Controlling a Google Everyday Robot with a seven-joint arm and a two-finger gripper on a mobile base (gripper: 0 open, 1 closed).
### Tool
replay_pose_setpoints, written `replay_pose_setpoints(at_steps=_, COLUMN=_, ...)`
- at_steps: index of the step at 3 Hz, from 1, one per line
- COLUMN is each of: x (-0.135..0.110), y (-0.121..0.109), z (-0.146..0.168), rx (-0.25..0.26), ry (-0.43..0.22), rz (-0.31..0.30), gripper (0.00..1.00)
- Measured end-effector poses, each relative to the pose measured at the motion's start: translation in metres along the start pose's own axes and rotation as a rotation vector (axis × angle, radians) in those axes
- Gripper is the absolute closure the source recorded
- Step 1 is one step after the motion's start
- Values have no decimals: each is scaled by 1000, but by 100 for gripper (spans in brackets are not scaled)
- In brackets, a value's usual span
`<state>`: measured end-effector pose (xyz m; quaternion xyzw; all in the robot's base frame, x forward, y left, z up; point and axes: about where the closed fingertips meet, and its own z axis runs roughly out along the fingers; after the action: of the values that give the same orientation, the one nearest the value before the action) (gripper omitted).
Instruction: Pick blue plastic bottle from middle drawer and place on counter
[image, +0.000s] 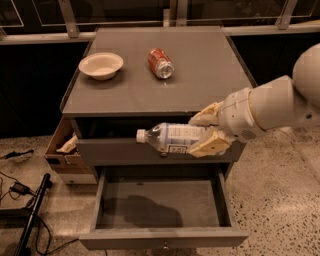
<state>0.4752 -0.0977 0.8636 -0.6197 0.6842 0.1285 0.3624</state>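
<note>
My gripper (207, 131) is shut on the blue plastic bottle (172, 137), a clear bottle with a white cap pointing left. It holds the bottle level in the air in front of the cabinet, above the open drawer (162, 202) and just below the front edge of the counter (200, 75). The drawer's dark floor is bare, with the bottle's shadow on it. My white arm comes in from the right.
A white bowl (101, 65) and a red soda can (160, 63) lying on its side sit on the counter's back half. A cardboard box (64, 150) stands left of the cabinet. Cables and a black pole lie on the floor at the left.
</note>
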Motion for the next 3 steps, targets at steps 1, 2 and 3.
replay_pose_setpoints(at_steps=1, x=-2, y=7, z=-2, rx=-31, ry=7, rz=-17, gripper=100)
replay_pose_setpoints(at_steps=2, x=-29, y=0, z=-17, rx=-9, ry=-9, rz=-9, gripper=100)
replay_pose_setpoints(at_steps=3, x=-76, y=-39, z=-34, rx=28, ry=-43, rz=-29, gripper=100)
